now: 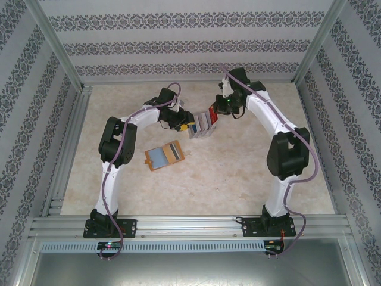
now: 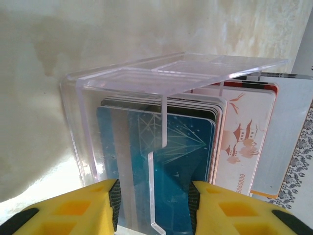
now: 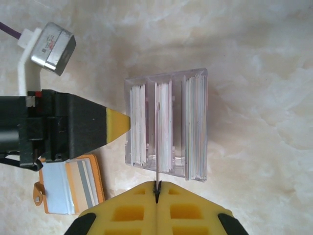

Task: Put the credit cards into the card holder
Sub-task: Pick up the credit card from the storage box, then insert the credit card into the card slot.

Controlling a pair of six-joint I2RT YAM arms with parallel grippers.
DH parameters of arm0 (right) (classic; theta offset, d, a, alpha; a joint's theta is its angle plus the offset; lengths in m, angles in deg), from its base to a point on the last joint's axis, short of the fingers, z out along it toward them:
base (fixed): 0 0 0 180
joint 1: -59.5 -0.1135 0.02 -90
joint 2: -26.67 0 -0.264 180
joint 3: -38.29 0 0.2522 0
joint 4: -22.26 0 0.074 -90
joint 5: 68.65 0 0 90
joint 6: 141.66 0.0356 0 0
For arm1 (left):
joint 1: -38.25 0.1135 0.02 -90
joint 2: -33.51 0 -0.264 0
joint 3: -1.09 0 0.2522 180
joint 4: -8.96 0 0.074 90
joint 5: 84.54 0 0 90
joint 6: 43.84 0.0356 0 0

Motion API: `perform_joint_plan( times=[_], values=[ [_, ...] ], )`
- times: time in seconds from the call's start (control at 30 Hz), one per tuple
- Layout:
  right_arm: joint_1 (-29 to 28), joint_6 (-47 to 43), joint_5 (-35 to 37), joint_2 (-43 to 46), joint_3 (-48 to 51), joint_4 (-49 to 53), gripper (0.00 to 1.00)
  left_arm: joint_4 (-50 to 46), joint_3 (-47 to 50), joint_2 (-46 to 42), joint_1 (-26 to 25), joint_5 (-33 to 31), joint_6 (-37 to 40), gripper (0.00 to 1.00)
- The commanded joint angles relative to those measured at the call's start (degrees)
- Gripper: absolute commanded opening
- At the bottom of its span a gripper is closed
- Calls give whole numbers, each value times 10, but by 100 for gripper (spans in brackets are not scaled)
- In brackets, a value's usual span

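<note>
Several credit cards stand on edge in a clear acrylic rack [image 1: 201, 128] [image 3: 195, 78] at mid-table. My right gripper [image 3: 157, 188] [image 1: 215, 113] is above the rack, shut on the top edge of one thin red card [image 3: 158, 142] that it holds up over the slots. My left gripper [image 2: 152, 205] [image 1: 189, 127] is open, its yellow fingertips [image 3: 117, 125] against the rack's left end wall. Through that wall I see a blue card [image 2: 186, 161] and a pinkish-white card [image 2: 244, 142]. The orange card holder [image 1: 165, 156] [image 3: 73, 186] lies open and flat, near-left of the rack, untouched.
The pale marbled table [image 1: 238, 173] has free room in front of and to the right of the rack. Patterned walls and metal frame rails [image 1: 65, 155] close in the sides. The left arm's body [image 3: 54, 127] lies just left of the rack.
</note>
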Motion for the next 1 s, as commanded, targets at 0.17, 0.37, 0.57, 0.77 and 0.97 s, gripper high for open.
perform_joint_plan(
  times=[0.17,0.37,0.57,0.77,0.97],
  values=[
    [-23,19,-53,74,110,-117,6,25,55,-76,2,-47,8,43],
    [-23,115,-213,80,197,-255,7,1,89,-102,14,-62,15,42],
    [-51,112,-222,82,231,-263,8,-24,127,-145,19,-93,26,42],
    [-78,112,-228,78,271,-297,8,48,250,-214,41,-110,-41,41],
    [-98,117,-243,72,302,-328,8,77,363,-308,62,-161,-79,41]
  ],
)
